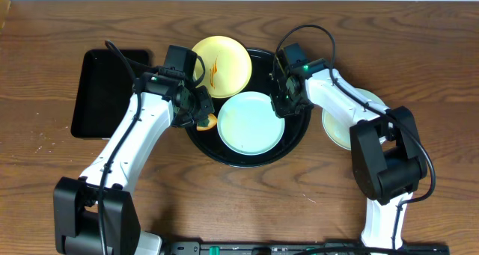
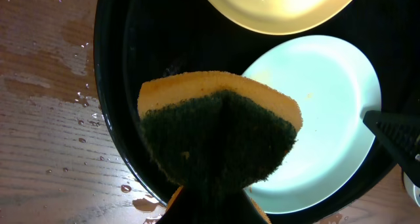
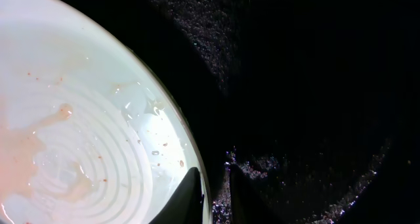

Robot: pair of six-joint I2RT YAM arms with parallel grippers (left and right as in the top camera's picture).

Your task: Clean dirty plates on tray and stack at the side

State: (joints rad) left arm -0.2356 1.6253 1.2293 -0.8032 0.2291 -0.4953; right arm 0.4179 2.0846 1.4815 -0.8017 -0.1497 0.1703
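While on tray (image 1: 247,160), plate (image 1: 251,122) at right pincer (image 3: 215,184)

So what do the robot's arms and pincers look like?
The left arm and right arm are white tubes with bulky black joints. Thin black cables loop above each wrist. A green light glows on the right one. The left pincer and right pincer are black.

From above, light falls even and soft on the table (image 1: 45,45), with only faint shadows. At the left wrist the sponge (image 2: 220,129) sits blurred close to the lens, and the yellow plate (image 2: 279,10) glares, washed out. At the right wrist the tray (image 3: 315,86) goes near-black and grainy, while the pale plate (image 3: 79,119) shines wet.
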